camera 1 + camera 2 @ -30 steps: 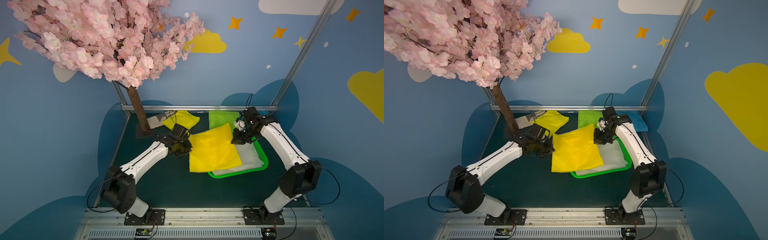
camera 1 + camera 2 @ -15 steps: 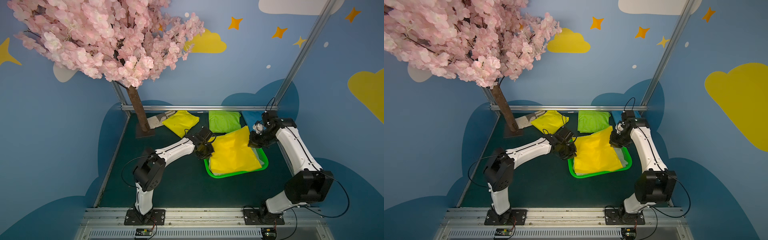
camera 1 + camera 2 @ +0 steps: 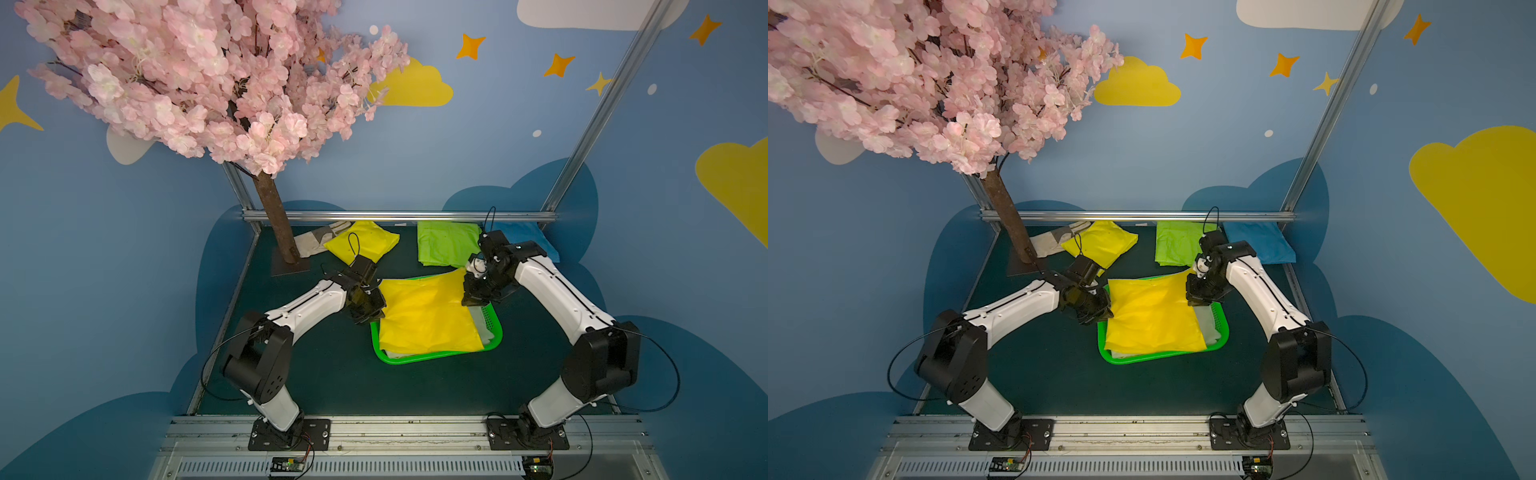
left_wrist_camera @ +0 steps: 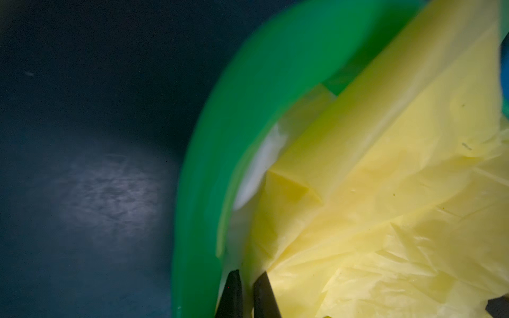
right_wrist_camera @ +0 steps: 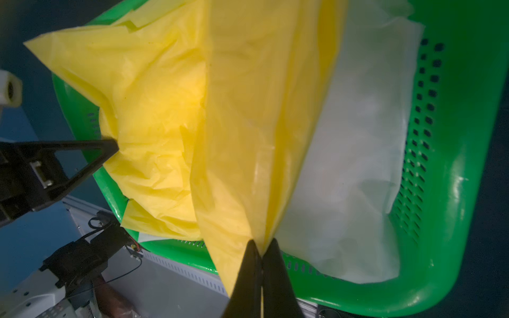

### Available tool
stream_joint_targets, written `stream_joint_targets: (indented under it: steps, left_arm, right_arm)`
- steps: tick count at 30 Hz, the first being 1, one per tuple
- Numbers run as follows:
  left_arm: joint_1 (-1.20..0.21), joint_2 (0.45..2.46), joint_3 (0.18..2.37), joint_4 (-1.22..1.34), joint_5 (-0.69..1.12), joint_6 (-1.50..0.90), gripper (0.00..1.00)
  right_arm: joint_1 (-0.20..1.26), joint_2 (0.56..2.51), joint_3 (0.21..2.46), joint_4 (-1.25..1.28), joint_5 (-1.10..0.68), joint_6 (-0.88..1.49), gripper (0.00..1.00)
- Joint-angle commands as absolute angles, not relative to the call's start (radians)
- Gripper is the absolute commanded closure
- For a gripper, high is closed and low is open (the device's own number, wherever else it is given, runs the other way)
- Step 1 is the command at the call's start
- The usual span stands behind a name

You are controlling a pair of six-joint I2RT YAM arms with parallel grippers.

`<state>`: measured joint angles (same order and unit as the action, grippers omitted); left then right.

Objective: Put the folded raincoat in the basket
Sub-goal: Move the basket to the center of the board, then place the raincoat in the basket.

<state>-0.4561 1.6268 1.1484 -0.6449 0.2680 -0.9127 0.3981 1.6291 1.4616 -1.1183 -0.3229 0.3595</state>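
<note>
The folded yellow raincoat is draping over the green basket at the centre of both top views, covering a white sheet inside. The left gripper is pinching the raincoat's left edge. The right gripper is pinching its upper right corner, jaws pressed together on the plastic.

Yellow raincoat; bright green perforated basket; white, perhaps translucent, sheet.

We see the folded yellow raincoat spread loosely over the shallow bright green mesh basket, covering most of it.
</note>
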Motion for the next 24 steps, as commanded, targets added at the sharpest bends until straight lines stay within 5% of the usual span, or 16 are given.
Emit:
stream_joint_targets:
  steps: [1,11,24]
  left_arm:
    - [-0.38,1.542,1.124,-0.798,0.277,-0.779,0.98]
    - [-0.3,1.377,1.111,-0.869,0.385,-0.78,0.98]
    - [-0.382,1.491,1.07,-0.763,0.413,-0.811,0.98]
  right_arm:
    - [0.493,1.666,1.481,-1.048,-0.364,0.453,1.0]
    - [0.465,1.692,1.6,-1.144,-0.366,0.405,1.0]
    - [0.345,1.626,1.376,-1.1,-0.395,0.339,1.0]
